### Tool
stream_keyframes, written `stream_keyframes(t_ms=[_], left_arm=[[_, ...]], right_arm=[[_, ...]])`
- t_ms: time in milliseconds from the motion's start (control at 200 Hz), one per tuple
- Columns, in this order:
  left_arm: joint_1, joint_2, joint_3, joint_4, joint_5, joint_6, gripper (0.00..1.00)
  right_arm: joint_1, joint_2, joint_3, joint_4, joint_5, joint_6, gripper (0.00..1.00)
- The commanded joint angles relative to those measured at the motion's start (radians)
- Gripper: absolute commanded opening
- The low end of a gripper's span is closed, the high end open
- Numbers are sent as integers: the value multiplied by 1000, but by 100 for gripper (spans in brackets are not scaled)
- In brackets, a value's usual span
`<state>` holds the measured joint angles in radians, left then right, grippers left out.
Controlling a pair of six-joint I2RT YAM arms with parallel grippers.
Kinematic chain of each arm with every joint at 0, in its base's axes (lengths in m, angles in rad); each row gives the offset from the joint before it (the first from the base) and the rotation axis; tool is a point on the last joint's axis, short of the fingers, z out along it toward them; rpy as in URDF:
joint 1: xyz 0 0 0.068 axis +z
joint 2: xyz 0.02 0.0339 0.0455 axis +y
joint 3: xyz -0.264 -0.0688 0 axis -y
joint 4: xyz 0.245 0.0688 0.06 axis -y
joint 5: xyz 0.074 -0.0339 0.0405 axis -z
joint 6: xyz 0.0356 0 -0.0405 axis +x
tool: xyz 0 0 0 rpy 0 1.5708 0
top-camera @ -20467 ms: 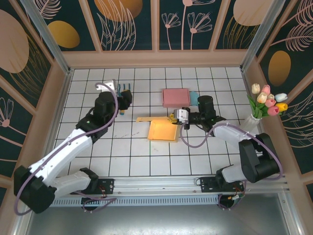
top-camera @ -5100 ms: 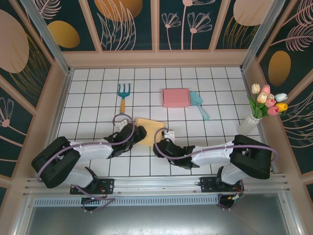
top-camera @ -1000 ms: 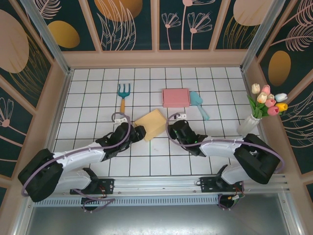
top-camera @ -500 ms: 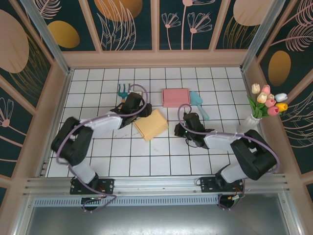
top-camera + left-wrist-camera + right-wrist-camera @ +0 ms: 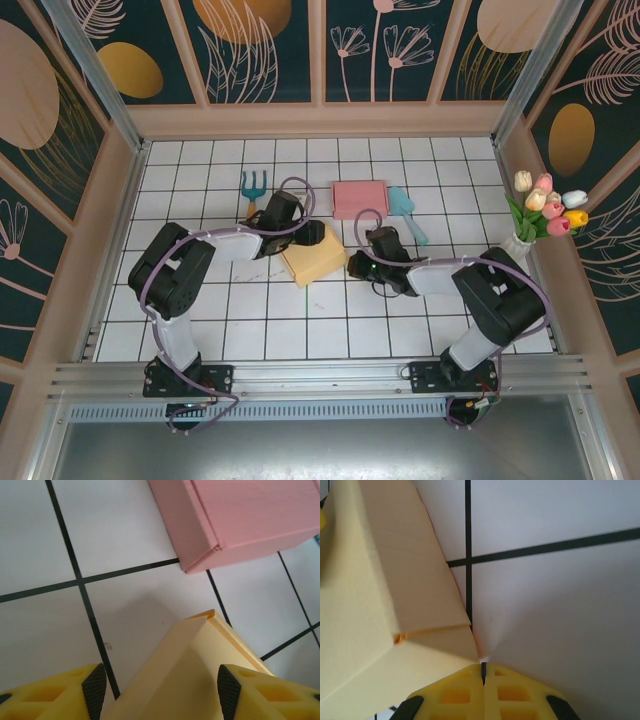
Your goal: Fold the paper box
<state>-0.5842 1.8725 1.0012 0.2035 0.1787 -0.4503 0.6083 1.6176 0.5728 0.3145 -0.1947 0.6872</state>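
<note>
Yellow-fingered, the left tool (image 5: 160, 695) stood open astride a corner of the paper box (image 5: 316, 256), which lay on the tiled counter (image 5: 400, 310) near a pink box (image 5: 359, 198), while the right tool (image 5: 483, 672), closed and empty, touched its right edge.

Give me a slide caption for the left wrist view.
Left jaws apart, straddling a corner of the yellow paper box, pink cardboard box beyond.

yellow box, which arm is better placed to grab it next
Probably left. The left arm has its jaws open astride a corner of the yellow box, ready to close. The right arm has its jaws shut, tips merely at the box's corner.
</note>
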Motion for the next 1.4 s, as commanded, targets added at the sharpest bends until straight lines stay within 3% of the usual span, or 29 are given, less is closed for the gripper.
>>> stream_keyframes(t_ms=[0,270,480,560,706,926,1186,1396], left_arm=[[-2,41,-23,38,117,-22,61],[-79,54,-72,88,229,-45,61],[-153,36,-121,219,309,-193,61],[-152,3,-132,212,249,-226,62],[-133,-67,-127,91,21,-237,64],[-79,-199,-213,59,-138,-257,66],[-81,-312,-360,136,-99,-293,66],[-92,-321,-413,173,-90,-303,66]], right_arm=[[-11,45,42,32,-15,-2,0],[-19,130,104,49,-27,-59,0],[-20,115,96,127,-69,-82,0],[-25,93,101,108,-62,-93,0],[-35,22,82,39,-9,-110,0],[-27,-143,-46,-41,70,-67,0],[85,-297,-208,-33,115,7,0],[223,-244,-225,63,140,74,0]])
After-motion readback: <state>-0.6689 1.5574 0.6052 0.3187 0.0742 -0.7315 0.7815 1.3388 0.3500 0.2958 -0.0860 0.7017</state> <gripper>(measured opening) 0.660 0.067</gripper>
